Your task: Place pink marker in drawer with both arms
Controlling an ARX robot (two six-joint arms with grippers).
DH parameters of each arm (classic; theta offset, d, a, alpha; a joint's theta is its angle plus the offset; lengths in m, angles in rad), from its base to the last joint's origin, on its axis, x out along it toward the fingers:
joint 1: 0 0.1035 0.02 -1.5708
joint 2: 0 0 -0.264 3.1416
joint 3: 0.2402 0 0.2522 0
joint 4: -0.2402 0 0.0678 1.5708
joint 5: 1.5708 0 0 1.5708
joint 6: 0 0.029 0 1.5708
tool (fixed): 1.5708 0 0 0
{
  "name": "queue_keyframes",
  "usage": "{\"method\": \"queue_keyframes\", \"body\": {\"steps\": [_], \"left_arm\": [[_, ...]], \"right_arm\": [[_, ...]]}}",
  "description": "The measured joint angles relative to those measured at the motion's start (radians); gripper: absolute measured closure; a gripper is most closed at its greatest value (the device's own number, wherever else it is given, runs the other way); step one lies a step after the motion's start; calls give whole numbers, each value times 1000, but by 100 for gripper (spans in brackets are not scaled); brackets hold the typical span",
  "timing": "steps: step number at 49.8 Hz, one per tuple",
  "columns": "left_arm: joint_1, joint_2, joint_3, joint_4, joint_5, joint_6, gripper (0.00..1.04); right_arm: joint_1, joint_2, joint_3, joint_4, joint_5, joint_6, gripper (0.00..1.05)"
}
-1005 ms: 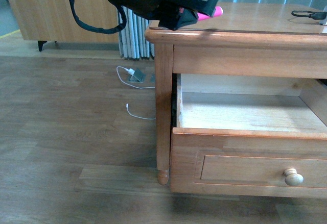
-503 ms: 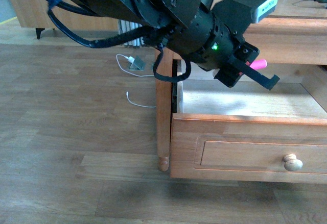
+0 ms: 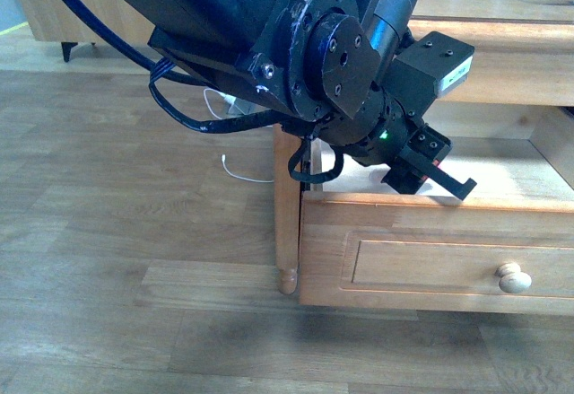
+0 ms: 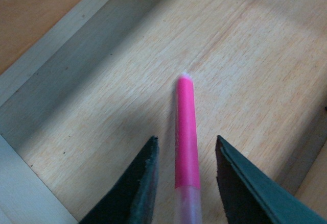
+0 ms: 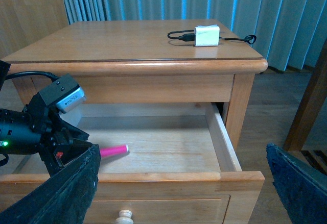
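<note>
The drawer (image 3: 430,250) stands pulled out of the wooden table, its pale floor (image 4: 245,55) showing. The pink marker (image 4: 186,127) lies between the spread fingers (image 4: 145,183) of my left gripper (image 4: 186,138), which is open inside the drawer. Neither finger touches it. In the right wrist view the pink marker (image 5: 113,151) rests on the drawer floor, just ahead of the left gripper (image 5: 61,142). My right gripper (image 5: 181,147) hangs open in front of the drawer front (image 5: 153,175), holding nothing. In the front view the left arm (image 3: 341,62) hides the marker.
A white charger (image 5: 206,35) with a black cable lies on the table top (image 5: 127,40). The drawer's round knob (image 3: 513,277) sits at the front's middle. A table leg (image 3: 287,223) stands left of the drawer. A white cable (image 3: 242,174) trails on the wood floor.
My left arm came down from the table top into the drawer carrying the pink marker. Its fingers now stand apart, and the marker lies on the drawer floor.
</note>
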Motion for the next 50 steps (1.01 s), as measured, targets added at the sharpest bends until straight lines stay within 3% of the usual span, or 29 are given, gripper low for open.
{"method": "queue_keyframes", "body": {"steps": [16, 20, 37, 50], "left_arm": [[16, -113, -98, 101, 12, -88, 21], [46, -229, -176, 135, -30, -114, 4], [232, -606, -504, 259, -151, -189, 6], [381, -1081, -886, 249, -107, -200, 6]], "right_arm": [[0, 0, 0, 0, 0, 0, 8], [0, 0, 0, 0, 0, 0, 8], [0, 0, 0, 0, 0, 0, 8], [0, 0, 0, 0, 0, 0, 8]]}}
